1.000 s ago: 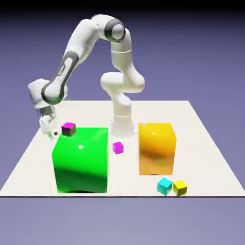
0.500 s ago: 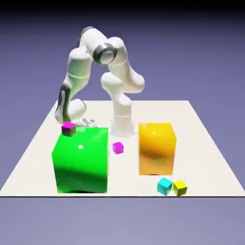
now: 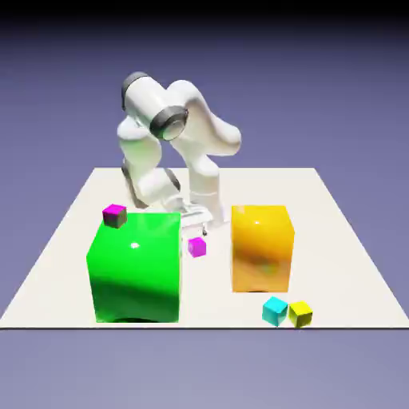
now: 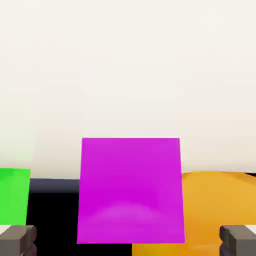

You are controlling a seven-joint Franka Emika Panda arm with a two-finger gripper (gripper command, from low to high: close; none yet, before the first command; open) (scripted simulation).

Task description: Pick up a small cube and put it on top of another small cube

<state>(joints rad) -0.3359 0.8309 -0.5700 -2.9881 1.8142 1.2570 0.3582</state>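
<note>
The small cube [image 3: 197, 247] sits on the counter [image 3: 343, 264] in the gap between the big green block [image 3: 136, 266] and the big orange block [image 3: 261, 248], closer to the green one. The fingers [image 3: 196, 224] hang just above and behind it, spread wide and released, gripping nothing. In the hand view the small cube [image 4: 131, 190] fills the centre between the two grey fingertips [image 4: 17, 239], with clear space on both sides. The other small cube [image 3: 115, 215], magenta on top with dark sides, rests on the far left corner of the green block's top in the exterior view. A cyan cube [image 3: 275, 310] and a yellow cube [image 3: 300, 312] lie touching near the counter's front edge.
</note>
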